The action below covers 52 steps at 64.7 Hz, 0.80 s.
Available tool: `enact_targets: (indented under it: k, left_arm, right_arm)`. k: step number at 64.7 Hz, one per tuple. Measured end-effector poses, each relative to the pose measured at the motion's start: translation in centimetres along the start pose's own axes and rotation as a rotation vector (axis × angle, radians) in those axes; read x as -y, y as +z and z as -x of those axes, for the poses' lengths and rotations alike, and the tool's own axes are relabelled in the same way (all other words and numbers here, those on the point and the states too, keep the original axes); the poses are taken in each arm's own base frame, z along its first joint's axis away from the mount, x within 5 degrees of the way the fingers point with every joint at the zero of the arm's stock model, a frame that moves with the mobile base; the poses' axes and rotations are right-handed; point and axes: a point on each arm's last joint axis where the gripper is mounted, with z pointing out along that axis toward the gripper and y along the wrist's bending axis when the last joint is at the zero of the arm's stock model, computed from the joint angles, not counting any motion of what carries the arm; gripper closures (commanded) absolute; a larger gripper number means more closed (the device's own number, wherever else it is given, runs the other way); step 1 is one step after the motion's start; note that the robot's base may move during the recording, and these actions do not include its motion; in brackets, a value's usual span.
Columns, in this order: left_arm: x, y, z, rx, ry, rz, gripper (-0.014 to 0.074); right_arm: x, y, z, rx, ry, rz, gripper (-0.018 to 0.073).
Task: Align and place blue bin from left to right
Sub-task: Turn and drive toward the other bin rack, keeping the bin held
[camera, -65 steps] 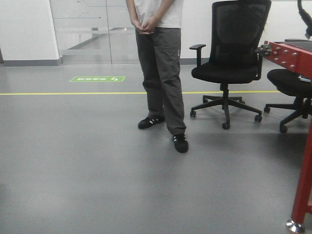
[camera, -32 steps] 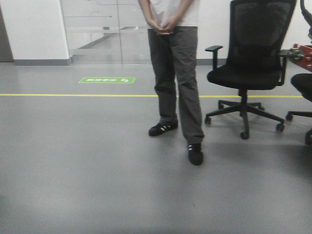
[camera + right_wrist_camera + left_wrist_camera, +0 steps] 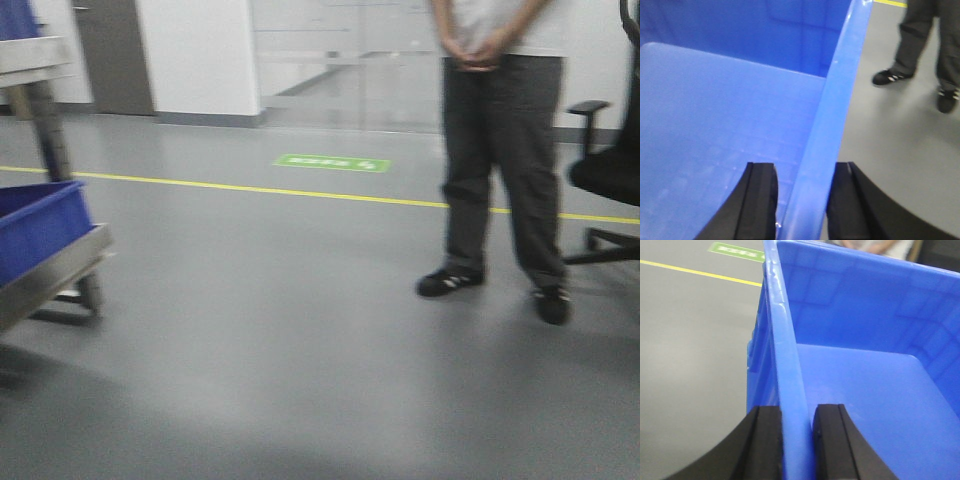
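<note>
You've got the blue rectangular plastic bin (image 3: 865, 385) up over the grey floor (image 3: 690, 340), btwn both arms. Left gripper (image 3: 797, 416) is clamped on its left wall rim, right gripper (image 3: 804, 172) on the right rim. Inside, only a smooth glossy base & grid-ribbed walls show. Black pads (image 3: 767, 440) sit flat vs the plastic.

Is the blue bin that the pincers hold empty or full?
Empty where visible: both wrist views show the blue bin with a bare floor.
</note>
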Motion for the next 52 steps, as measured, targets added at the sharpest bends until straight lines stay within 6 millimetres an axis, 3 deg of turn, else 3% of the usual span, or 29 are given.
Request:
enact_targets:
  k: [52]
  left_arm:
    - [-0.03, 0.00, 0.00, 0.000, 0.002, 0.003, 0.0708]
  right_arm:
    - [-0.01, 0.20, 0.02, 0.004, 0.000, 0.001, 0.0628]
